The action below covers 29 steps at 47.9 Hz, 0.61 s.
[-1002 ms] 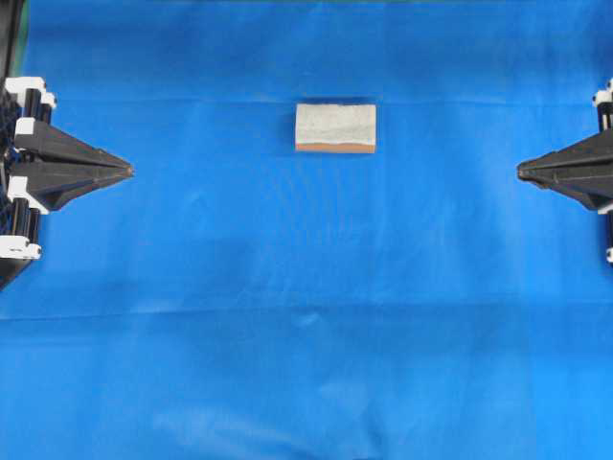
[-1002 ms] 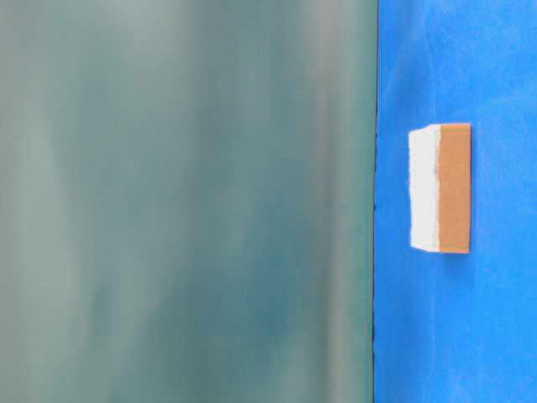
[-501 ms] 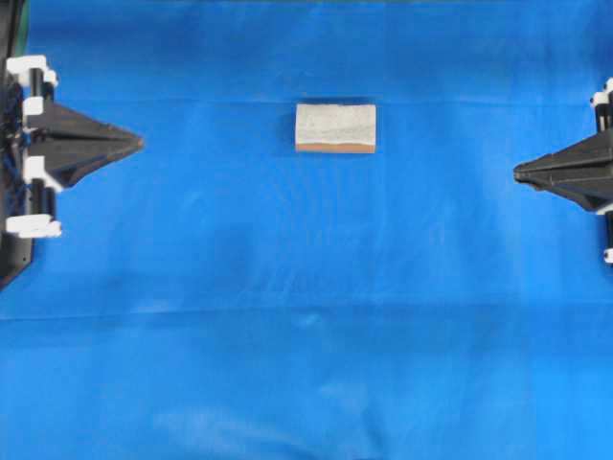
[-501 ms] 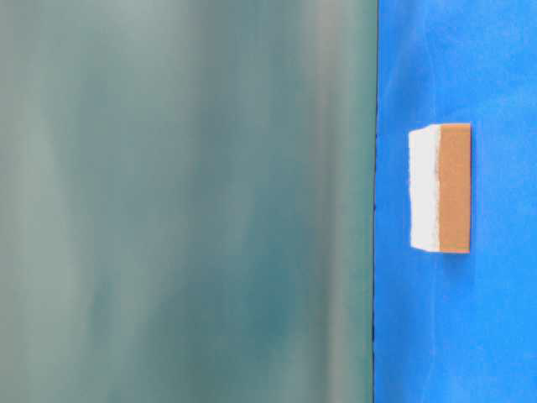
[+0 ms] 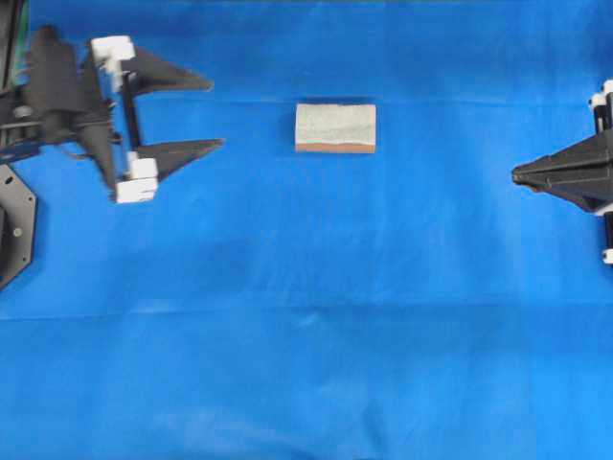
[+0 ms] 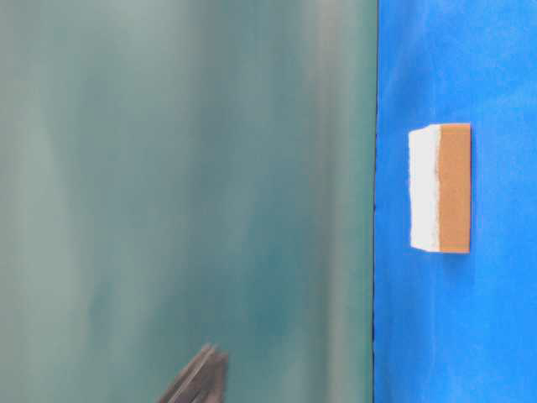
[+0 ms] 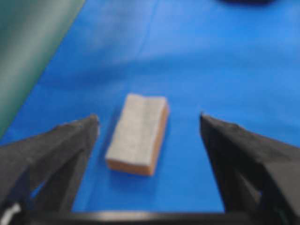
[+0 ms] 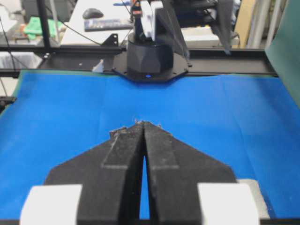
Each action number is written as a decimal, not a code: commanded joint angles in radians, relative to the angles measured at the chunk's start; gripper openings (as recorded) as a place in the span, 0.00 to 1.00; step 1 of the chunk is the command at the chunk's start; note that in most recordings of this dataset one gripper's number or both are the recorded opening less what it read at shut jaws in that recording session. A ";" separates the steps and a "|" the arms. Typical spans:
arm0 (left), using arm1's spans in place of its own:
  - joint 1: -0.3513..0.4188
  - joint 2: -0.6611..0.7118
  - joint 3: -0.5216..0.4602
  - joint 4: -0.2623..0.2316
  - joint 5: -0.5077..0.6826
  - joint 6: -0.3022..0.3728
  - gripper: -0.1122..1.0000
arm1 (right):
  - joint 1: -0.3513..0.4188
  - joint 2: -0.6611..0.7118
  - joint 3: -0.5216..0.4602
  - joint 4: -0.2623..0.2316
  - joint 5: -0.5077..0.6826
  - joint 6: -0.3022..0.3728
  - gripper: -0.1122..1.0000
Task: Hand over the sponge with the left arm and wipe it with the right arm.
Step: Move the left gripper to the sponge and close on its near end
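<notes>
Blue cloth (image 5: 316, 316) under sponge (image 5: 335, 127); green backdrop (image 6: 185, 168); cluttered desks (image 8: 93, 18) beyond

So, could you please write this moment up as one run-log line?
left gripper: open, short of sponge | right gripper: shut, parked | grey-white rectangular sponge with orange-brown base: flat on blue cloth, untouched | handover: not started

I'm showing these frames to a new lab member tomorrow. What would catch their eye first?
Probably the sponge, a pale speckled pad with an orange-brown underside, lying alone on the bright blue cloth toward the far middle. Next, the left gripper at the upper left, its black fingers spread wide and pointing at the sponge without touching it. Opposite, the right gripper sits shut at the right edge.
</notes>
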 commanded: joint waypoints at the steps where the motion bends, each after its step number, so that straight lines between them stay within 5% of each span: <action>1: 0.003 0.080 -0.061 -0.002 0.008 0.032 0.93 | -0.002 0.006 -0.028 0.000 -0.003 0.000 0.10; 29: 0.052 0.569 -0.313 0.000 0.014 0.075 0.94 | 0.000 0.017 -0.025 0.000 0.006 0.000 0.10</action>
